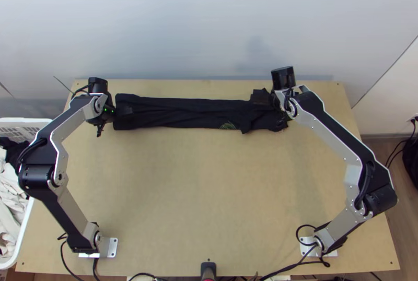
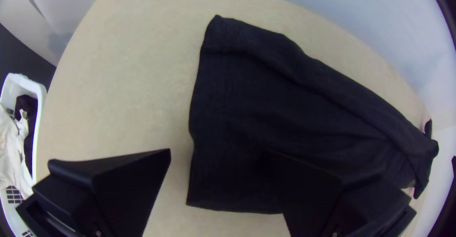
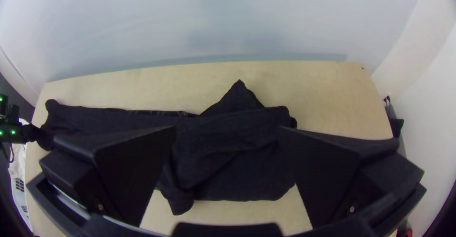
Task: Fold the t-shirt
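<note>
The black t-shirt [image 1: 183, 113] lies in a long narrow folded strip near the table's far edge, its right end bunched. My left gripper [image 1: 121, 113] is at the strip's left end in the top view; in the left wrist view the left gripper [image 2: 221, 170] stands open, one finger over the shirt [image 2: 266, 104] and the other beside its end edge. My right gripper [image 1: 269, 98] is over the strip's right end; in the right wrist view the right gripper [image 3: 228, 146] is open above the bunched cloth [image 3: 232, 146], where a pointed corner sticks out toward the far edge.
A white basket [image 1: 23, 229] with light and dark cloths stands left of the table [image 1: 209, 192]. A pale wall rises behind the far edge. Cables lie by both arm bases, and a small dark device is at the near edge's middle.
</note>
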Robot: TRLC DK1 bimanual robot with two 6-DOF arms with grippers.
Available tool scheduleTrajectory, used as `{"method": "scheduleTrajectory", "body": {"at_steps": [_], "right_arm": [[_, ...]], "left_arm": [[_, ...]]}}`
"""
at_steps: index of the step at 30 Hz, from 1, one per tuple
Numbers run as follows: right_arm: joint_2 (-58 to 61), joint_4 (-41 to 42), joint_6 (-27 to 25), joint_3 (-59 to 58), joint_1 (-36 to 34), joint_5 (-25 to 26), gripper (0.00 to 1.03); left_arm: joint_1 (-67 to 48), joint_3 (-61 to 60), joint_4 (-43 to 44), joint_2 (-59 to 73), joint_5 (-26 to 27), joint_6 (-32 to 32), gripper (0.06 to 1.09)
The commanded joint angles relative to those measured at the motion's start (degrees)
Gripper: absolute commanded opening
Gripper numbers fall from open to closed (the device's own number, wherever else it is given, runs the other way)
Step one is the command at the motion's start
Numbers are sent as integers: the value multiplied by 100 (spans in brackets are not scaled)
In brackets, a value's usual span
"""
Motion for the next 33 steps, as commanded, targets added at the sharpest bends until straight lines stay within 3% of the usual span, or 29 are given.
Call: {"method": "scheduleTrajectory", "body": {"at_steps": [1,12,17,23,27,33], "right_arm": [[107,21,-4,68,31,2,99],[257,29,-31,112,39,2,99],[344,29,-48,104,75,2,99],[555,29,-48,95,110,2,99],[722,29,-66,121,110,2,99],[907,29,-101,139,101,-33,99]], "left_arm": [[-7,145,19,233,-18,48,97],[-183,251,-34,462,-9,118,91],[-244,242,-42,506,-9,110,81],[-262,233,212,453,141,145,34],[-235,242,327,453,211,162,10],[-235,339,476,295,211,154,10]]}}
